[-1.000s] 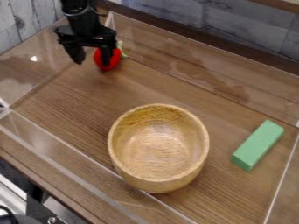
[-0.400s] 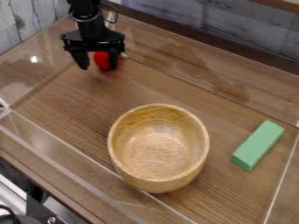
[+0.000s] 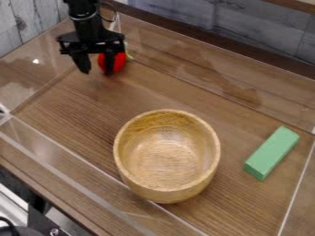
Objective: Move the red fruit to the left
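The red fruit [image 3: 113, 63] is a small bright red toy lying at the far left of the wooden table top. My black gripper [image 3: 101, 63] has come down on it from above. One dark finger stands in front of the fruit and hides part of it; the other stands off to its left. At this size the picture does not show whether the front finger presses on the fruit or still leaves a gap.
A large wooden bowl [image 3: 168, 184] stands empty in the front middle. At the right edge lies a green block [image 3: 272, 152]. Clear plastic walls [image 3: 25, 111] ring the table top, with a grey plank wall behind.
The gripper has sunk lower over the red fruit and shifted slightly left. Its fingers now reach down beside the fruit. The fruit, bowl and block stay put.
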`<state>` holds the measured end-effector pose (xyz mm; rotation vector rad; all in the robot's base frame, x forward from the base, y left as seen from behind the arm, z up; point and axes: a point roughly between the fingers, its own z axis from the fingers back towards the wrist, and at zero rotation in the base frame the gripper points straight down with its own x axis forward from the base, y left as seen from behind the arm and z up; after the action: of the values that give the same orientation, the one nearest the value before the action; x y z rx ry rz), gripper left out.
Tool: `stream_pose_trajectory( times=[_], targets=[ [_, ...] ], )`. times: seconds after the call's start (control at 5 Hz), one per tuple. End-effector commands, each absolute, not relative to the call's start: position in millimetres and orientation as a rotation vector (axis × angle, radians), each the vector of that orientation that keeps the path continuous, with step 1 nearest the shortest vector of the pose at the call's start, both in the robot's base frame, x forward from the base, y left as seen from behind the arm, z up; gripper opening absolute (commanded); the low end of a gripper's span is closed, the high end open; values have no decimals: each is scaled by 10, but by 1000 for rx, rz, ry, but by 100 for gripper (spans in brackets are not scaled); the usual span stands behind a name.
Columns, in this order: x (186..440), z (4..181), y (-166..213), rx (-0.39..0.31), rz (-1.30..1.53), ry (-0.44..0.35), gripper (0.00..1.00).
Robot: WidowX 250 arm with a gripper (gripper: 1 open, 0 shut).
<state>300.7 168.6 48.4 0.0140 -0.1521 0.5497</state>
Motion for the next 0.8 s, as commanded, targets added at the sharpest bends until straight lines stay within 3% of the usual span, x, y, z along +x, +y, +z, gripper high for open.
stream_pose_trajectory(
  times=[0.0,0.6],
  targets=[
    [3150,809,1762,45,513,-246,100],
    [3164,909,1869,54,487,-241,100]
  ],
)
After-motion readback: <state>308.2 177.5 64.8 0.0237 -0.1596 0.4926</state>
